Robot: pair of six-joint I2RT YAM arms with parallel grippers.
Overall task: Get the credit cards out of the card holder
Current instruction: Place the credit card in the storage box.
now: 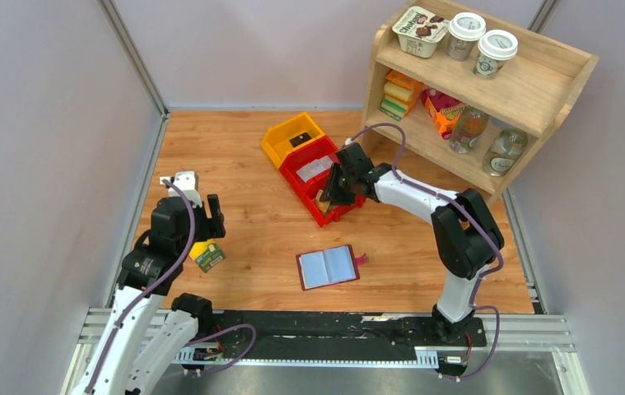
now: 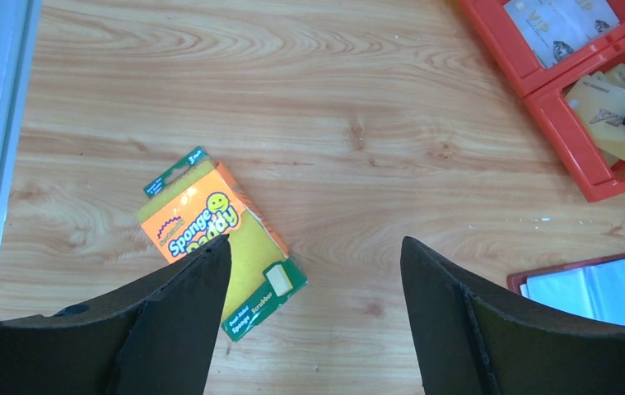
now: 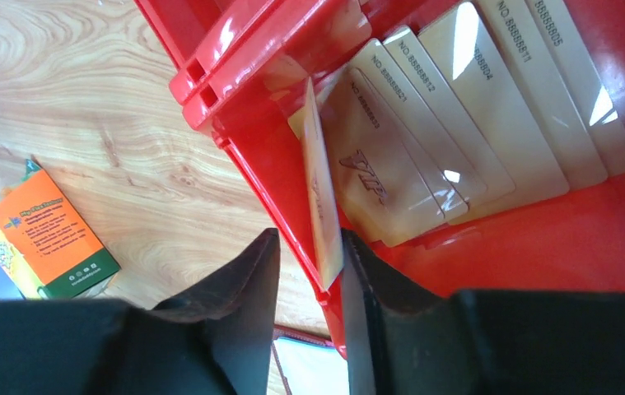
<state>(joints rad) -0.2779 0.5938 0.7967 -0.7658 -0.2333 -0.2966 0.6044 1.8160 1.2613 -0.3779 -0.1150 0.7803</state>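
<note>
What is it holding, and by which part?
The left gripper holds nothing. A credit card has its near end between the fingers of the right gripper, but a gap shows: grip cannot be told.

You see left arm (image 1: 144, 267) and right arm (image 1: 408, 191) alike: white shells, black joints, purple cables (image 1: 383, 124); fingers (image 2: 181, 321) matte black wedges.

Card holder (image 1: 328, 267): maroon, lies open and flat on the table, pale pockets up, snap tab at its right edge. Credit cards (image 3: 457, 123): tan, fanned face-up in the red bin (image 3: 235, 49). I note one card (image 3: 323, 206) standing on edge inside my right gripper (image 3: 310, 239).
</note>
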